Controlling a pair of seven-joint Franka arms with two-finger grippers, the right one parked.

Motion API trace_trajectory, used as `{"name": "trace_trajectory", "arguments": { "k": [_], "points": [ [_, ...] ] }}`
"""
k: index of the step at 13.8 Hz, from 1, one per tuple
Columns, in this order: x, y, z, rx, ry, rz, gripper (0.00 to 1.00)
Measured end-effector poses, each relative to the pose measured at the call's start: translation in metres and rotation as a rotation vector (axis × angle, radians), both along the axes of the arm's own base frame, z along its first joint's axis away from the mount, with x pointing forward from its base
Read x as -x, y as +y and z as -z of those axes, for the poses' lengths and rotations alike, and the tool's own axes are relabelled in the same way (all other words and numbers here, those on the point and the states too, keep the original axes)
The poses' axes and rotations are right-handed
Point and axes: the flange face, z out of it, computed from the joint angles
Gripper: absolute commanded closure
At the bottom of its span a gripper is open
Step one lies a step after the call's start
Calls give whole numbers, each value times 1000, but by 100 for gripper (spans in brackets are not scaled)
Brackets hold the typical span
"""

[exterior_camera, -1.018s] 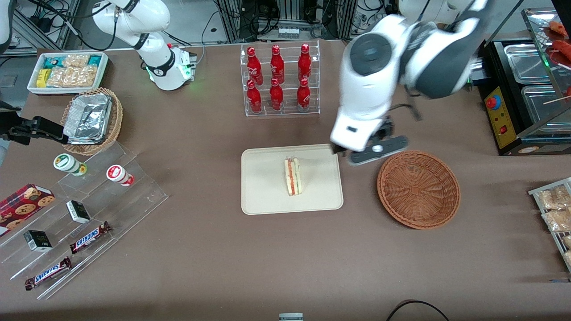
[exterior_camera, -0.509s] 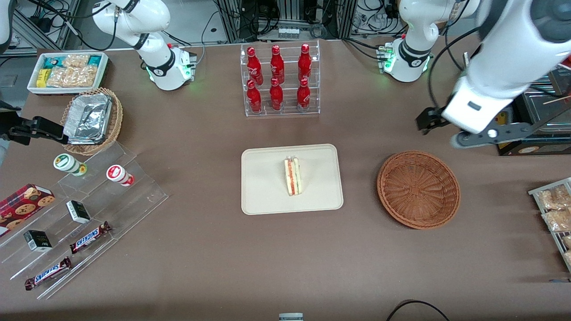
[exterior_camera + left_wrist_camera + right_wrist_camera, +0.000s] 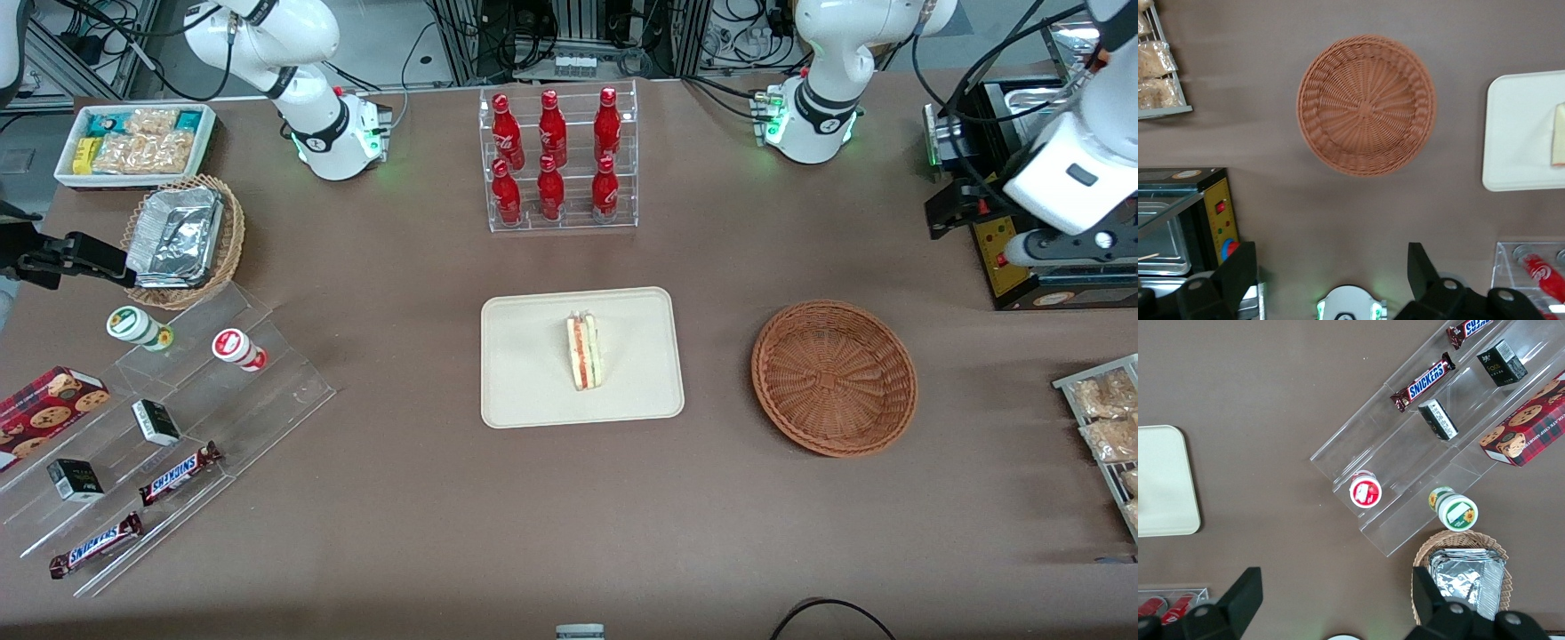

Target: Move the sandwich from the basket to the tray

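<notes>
The sandwich (image 3: 584, 352) lies on the cream tray (image 3: 507, 396) at mid-table, its red and green filling edge facing up. The reddish-brown wicker basket (image 3: 834, 378) sits beside the tray toward the working arm's end, with nothing in it. My gripper (image 3: 1060, 252) hangs high over the black appliance at the working arm's end of the table, well away from basket and tray. It is open and holds nothing. The left wrist view shows the basket (image 3: 1366, 105), part of the tray (image 3: 1518, 133), a sliver of the sandwich (image 3: 1558, 133) and the open gripper (image 3: 1328, 270).
A clear rack of red bottles (image 3: 556, 160) stands farther from the camera than the tray. A black appliance with a yellow panel (image 3: 1000, 253) sits under my gripper. A wire rack of snack bags (image 3: 1102, 418) lies nearer the camera at the working arm's end.
My arm has swung from over the gap between tray and basket out toward the working arm's end of the table. Sandwich, tray and basket have not moved.
</notes>
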Motion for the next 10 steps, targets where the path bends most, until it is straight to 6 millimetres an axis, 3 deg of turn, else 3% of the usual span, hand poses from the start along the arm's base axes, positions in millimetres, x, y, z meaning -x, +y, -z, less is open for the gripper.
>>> {"name": "trace_trajectory", "arguments": {
  "k": [4,10],
  "points": [
    [8,5,4,17,3,0,0],
    [-1,7,8,26,-9,-3,0]
  ]
}}
